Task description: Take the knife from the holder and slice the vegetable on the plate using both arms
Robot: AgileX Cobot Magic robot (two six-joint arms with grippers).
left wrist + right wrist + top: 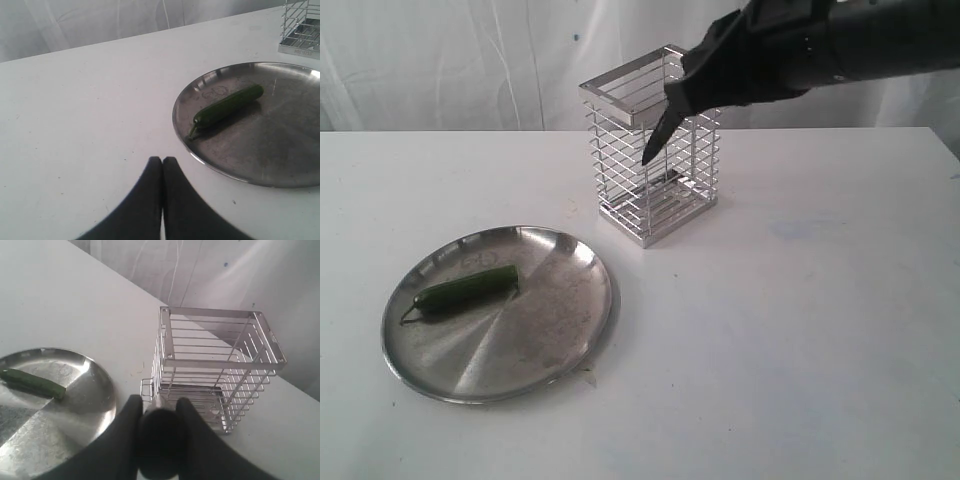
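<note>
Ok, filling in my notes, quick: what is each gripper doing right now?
Left gripper: closed, holding nothing.
Right gripper: closed on the knife, gripping its handle.

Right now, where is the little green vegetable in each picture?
Exterior view: the vegetable lies on the plate, lower left.
Left wrist view: vegetable on the plate, beyond the shut claw.
Right wrist view: vegetable on the plate, wire basket nearby.
Shared landmark: the shiny round plate.
</note>
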